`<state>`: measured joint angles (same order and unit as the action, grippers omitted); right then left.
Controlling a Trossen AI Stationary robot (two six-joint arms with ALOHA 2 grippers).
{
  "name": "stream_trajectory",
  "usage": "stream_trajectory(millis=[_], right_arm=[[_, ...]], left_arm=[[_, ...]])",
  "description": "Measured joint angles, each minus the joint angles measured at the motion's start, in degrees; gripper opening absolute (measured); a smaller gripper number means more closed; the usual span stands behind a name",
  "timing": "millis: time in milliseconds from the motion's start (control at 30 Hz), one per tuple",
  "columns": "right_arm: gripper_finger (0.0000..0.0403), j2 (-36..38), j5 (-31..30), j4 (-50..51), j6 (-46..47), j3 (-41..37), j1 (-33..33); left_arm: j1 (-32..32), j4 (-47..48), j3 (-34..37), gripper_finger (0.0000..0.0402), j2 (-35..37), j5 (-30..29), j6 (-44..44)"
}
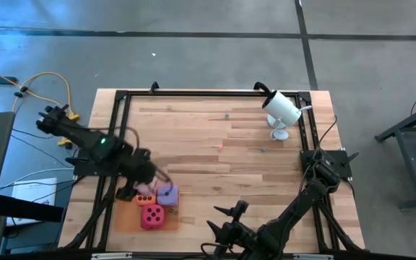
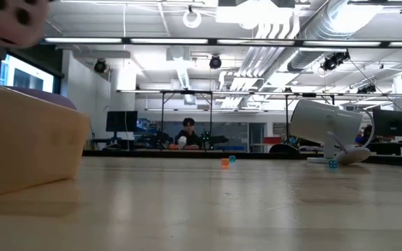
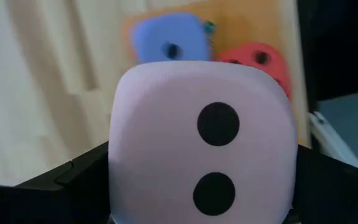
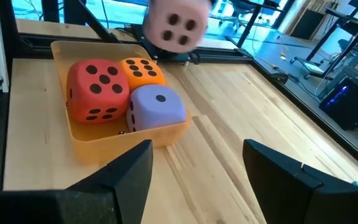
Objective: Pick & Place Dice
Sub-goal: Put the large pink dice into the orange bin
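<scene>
My left gripper (image 1: pixel 144 185) is shut on the light pink die (image 3: pixel 204 143), which hangs over the flat orange tray (image 4: pixel 129 140) near the table's left near corner. The die also shows blurred in the right wrist view (image 4: pixel 176 22) and at the low view's top corner (image 2: pixel 9 17). Three dice rest in the tray: the magenta die (image 4: pixel 95 90), the orange die (image 4: pixel 142 71) and the purple die (image 4: pixel 156 107). My right gripper (image 4: pixel 197 155) is open and waits at the near edge, pointing at the tray from its right. My left gripper pinches the light pink die between its two fingers (image 3: pixel 73 180), one on each of two opposite side faces (image 3: pixel 120 155). The two-pip face looks at the wrist camera. The die is lifted clear above the tray and the other dice.
A white mug on a stand (image 1: pixel 282 108) sits at the far right of the table. A few tiny bits (image 1: pixel 220 146) lie mid-table. A black frame (image 1: pixel 121 130) runs along the table's edges. A person (image 2: pixel 187 132) sits far off in the room.
</scene>
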<state>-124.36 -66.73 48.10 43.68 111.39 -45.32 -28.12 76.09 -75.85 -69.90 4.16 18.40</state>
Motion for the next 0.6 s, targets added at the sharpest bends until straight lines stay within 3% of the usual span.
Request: stream_trajectory(millis=[200,400,600], right_arm=[[0.0239,0.0,0.9,-0.6,0.0,0.0,-0.1],[0.0239,0.0,1.3,-1.4,0.0,0.0,-0.1],[0.0239,0.0,3.8,-2.3,0.0,0.0,-0.1]], left_arm=[[-12.8,-2.5,0.0,0.0365,-0.1,-3.6,15.0],[-24.3,-6.2,0.3,0.0366,-1.4,-9.7,22.7],[-29.7,-7.2,4.8,0.0366,-2.1,-14.0,31.7]])
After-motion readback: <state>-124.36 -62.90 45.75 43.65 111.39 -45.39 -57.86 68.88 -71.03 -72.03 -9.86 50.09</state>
